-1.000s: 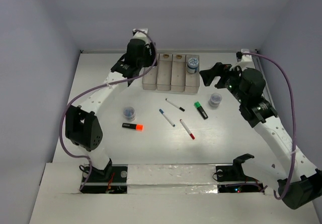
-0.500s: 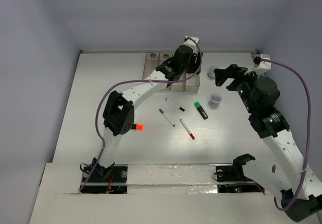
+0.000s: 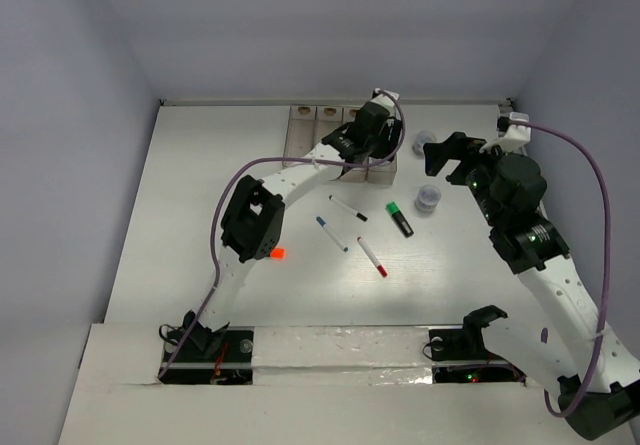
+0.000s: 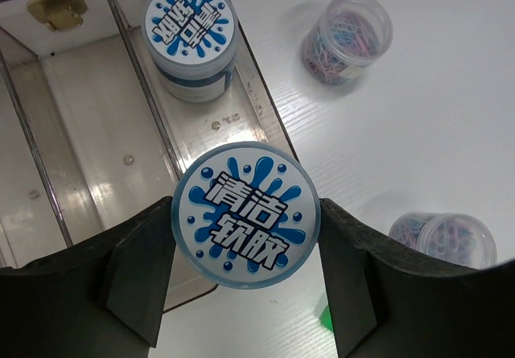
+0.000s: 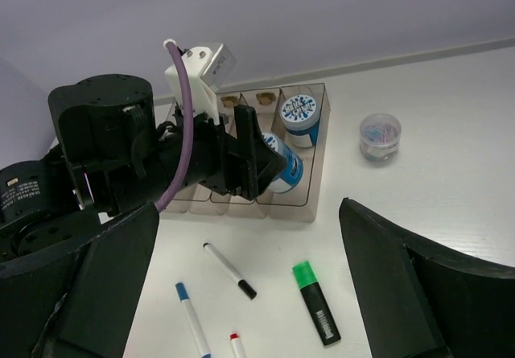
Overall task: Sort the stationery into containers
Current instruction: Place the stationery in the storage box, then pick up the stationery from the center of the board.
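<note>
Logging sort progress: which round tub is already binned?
The blue-lidded tub standing in the end bin. Its twin is clamped in the left gripper; the two clear jars sit on the table.

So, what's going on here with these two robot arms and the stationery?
The left end effector grips a small round blue-white tub above the rightmost of four joined translucent beige plastic bins, where a matching tub already sits. The right end effector hangs open and empty nearby. Two clear round pots of coloured clips, three thin white pens and a green-tipped black highlighter lie on the white table.
</note>
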{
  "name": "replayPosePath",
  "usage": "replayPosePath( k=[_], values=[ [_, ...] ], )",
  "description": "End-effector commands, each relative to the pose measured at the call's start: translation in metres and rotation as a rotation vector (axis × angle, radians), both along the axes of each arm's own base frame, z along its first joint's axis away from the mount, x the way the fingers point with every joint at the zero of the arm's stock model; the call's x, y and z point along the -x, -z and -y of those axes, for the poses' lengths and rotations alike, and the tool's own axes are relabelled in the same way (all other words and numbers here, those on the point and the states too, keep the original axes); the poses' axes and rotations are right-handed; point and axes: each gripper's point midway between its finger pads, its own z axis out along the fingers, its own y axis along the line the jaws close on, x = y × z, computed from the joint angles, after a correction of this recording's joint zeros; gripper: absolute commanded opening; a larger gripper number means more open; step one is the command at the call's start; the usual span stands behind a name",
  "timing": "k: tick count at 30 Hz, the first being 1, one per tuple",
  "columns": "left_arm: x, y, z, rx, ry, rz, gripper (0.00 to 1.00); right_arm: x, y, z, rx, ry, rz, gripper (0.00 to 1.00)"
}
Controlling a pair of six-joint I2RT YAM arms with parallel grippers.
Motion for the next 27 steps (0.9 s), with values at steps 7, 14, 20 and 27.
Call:
replayPosePath(
  k=[7,14,20,27],
  values=[
    [-0.017,-0.037,0.013,0.046,0.002,0.106,0.46,-0.005,-0.005,-0.006,-0.005,-0.016,0.021,1.00],
    [-0.019,-0.034,0.012,0.028,0.000,0.109,0.79,-0.003,-0.011,-0.006,-0.008,-0.023,0.038,1.00],
    [-0.008,-0.112,0.012,0.140,0.036,0.198,0.99,0.000,-0.014,-0.013,0.010,-0.075,0.058,1.00],
    [0.032,-0.266,-0.055,0.291,-0.067,0.449,0.99,0.016,-0.024,-0.050,0.004,-0.302,0.108,1.00]
  ],
)
